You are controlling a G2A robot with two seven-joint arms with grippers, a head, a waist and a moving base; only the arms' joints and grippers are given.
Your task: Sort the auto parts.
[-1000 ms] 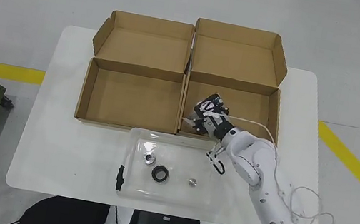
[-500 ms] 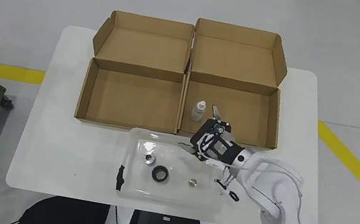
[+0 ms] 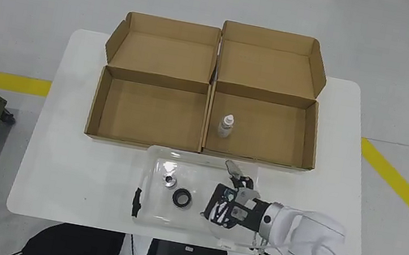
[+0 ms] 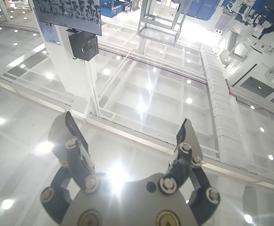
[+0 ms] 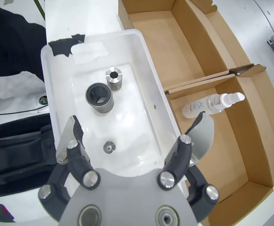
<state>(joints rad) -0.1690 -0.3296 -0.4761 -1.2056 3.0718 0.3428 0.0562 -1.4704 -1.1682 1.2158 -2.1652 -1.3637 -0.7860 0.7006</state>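
My right gripper [image 3: 225, 190] hangs open over the right end of the clear plastic bin [image 3: 158, 156], nothing between its fingers. In the right wrist view the right gripper [image 5: 137, 124] stands above a small slotted silver piece [image 5: 109, 147]. Farther along the bin [image 5: 149, 70] stand a black ring bushing [image 5: 99, 97] and a silver cylinder [image 5: 114, 78] with a bore; from above, the bushing [image 3: 182, 199] and cylinder [image 3: 169, 181] sit in the bin's left half. A small white spray bottle [image 3: 225, 124] stands in the right cardboard box [image 3: 270, 131]. My left gripper [image 4: 128, 130] is open, pointed at the ceiling.
Two open cardboard boxes sit side by side behind the bin; the left box [image 3: 150, 110] holds nothing. Their lids [image 3: 169, 47] stand folded back. Black tape [image 5: 64, 46] marks the bin's left rim. The white table [image 3: 96, 183] has bare room left of the bin.
My right gripper let go of the spray bottle in the right box, then drew back toward me and now hovers over the bin. The bottle stays standing in the box.
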